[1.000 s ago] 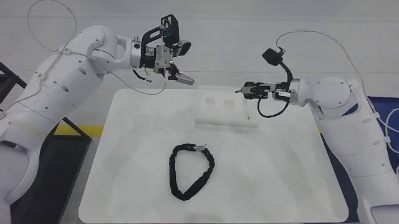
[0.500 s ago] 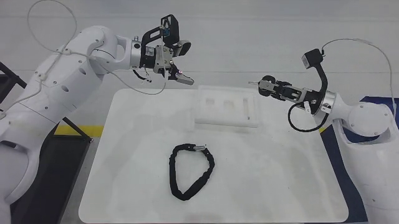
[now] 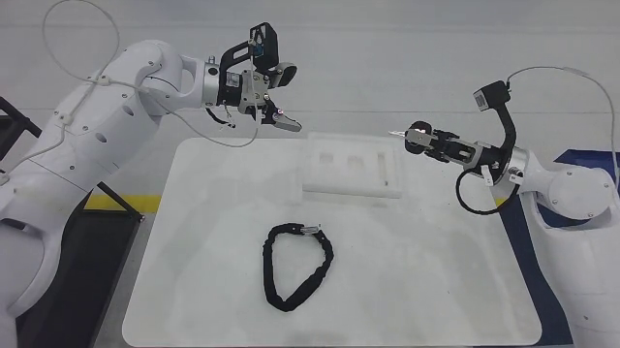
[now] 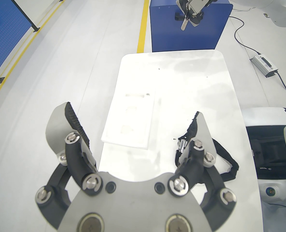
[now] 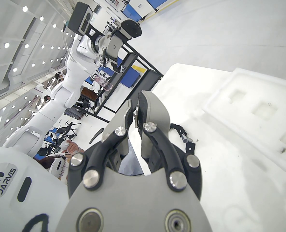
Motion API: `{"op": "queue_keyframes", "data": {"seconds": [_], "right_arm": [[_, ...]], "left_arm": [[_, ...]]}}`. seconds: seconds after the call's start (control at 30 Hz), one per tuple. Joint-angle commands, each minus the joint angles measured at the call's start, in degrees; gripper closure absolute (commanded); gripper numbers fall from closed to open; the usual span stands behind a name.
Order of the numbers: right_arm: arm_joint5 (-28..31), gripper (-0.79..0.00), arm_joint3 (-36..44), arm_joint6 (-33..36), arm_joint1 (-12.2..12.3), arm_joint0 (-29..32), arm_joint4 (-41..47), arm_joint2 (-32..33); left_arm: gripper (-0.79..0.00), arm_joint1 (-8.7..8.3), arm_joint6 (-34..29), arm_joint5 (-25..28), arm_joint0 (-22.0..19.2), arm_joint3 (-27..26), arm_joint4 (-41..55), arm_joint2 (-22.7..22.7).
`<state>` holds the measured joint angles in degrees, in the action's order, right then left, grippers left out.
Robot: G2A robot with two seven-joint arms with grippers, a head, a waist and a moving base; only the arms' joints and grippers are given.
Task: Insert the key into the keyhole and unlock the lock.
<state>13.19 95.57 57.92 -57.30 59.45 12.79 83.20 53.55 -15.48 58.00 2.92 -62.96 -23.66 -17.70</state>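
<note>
Right of centre in the top view, the right gripper [image 3: 415, 136] is hanging in the air by the upper right corner of the worktop [image 3: 436, 290], just off the right end of the white foam tray [image 3: 354, 169]. Its fingers are pressing together and pinching the key [image 4: 184, 24], with the metal blade poking out past the fingertips and pointing left, towards the tray.

Over in the upper left of the frame, the left gripper [image 3: 281, 120] is hovering near the worktop's upper left corner with its fingers spreading wide apart.

The lock [image 3: 298, 266] is one of those black fabric-covered chain ones. It's lying flat in a closed loop on the worktop, lower centre of the frame, below the tray and well apart from both grippers. The little silver piece [image 3: 308, 231] at the top of the loop is probably the barrel with the keyhole, but it's coming out too small for me to be sure.
</note>
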Motion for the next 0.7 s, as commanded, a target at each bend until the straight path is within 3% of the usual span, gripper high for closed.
{"op": "queue_keyframes", "data": {"seconds": [0.0, 0.23, 0.67], "right_arm": [[0.0, 0.0, 0.0, 0.0, 0.0, 0.0, 0.0, 0.0], [0.0, 0.0, 0.0, 0.0, 0.0, 0.0, 0.0, 0.0], [0.0, 0.0, 0.0, 0.0, 0.0, 0.0, 0.0, 0.0]], "left_arm": [[-0.785, 0.0, 0.0, 0.0, 0.0, 0.0, 0.0, 0.0], [-0.785, -0.47, -0.7, -1.4, 3.5, -1.3, -2.5, -0.5], [-0.785, -2.31, 0.5, 0.0, 16.0, 0.3, -2.9, -1.3]]}}
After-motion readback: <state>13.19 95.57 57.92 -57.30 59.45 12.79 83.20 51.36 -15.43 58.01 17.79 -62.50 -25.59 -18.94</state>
